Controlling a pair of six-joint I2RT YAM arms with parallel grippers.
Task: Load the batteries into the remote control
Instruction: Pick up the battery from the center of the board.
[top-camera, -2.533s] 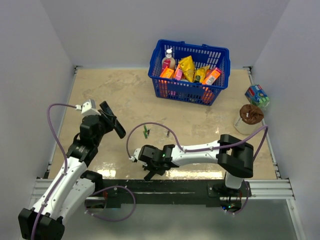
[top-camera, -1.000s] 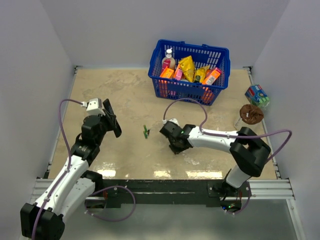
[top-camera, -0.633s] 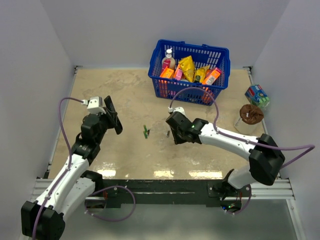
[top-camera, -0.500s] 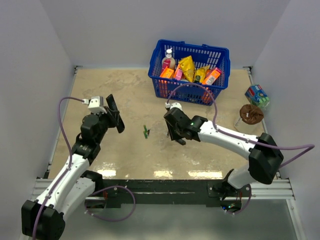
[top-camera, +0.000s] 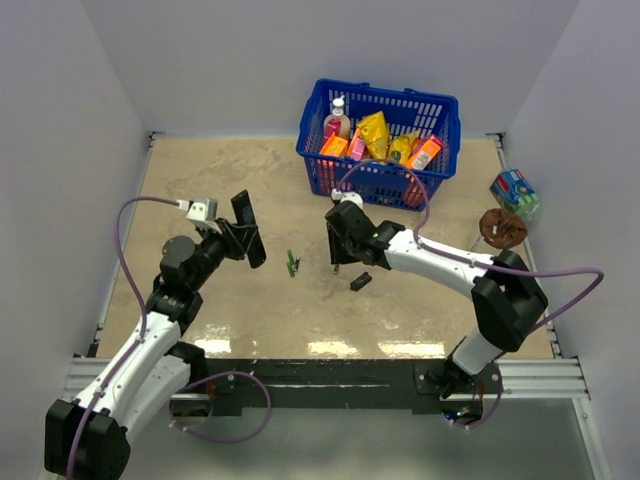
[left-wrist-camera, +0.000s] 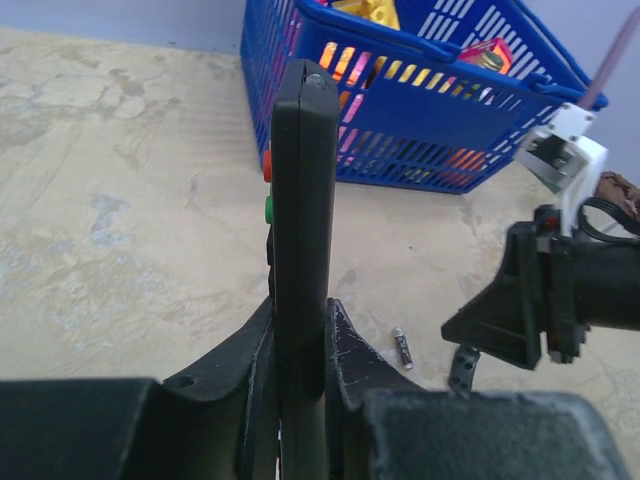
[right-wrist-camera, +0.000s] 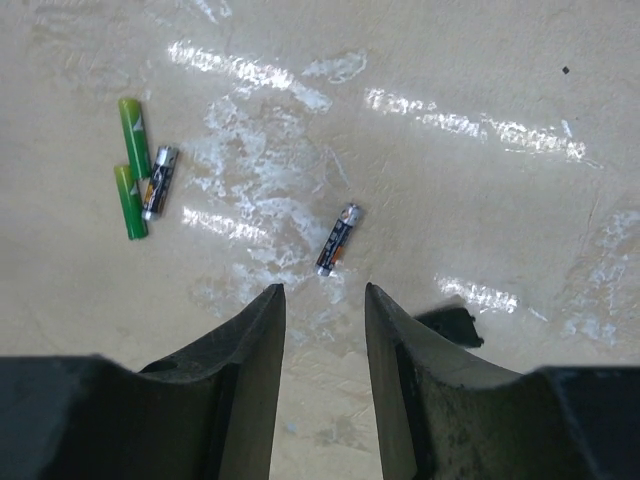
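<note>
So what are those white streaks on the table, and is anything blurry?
Right wrist view: lamp glare on the shiny table; top view: same glare near the front edge; left wrist view: the left gripper holding the remote looks soft.

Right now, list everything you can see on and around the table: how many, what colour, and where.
green batteries: two, green, side by side on the table
dark batteries: two, dark with silver ends; one against the green pair, one alone just ahead of the right gripper
remote control: one, black, in the left gripper
small black piece: one, black, on the table beside the right arm
basket: one, blue, far side, holding coloured packets
box: one, blue and green, right edge
cup: one, brown-topped, right edge
table: one, beige
left gripper: black, shut on the remote control
right gripper: black, open, empty
</note>
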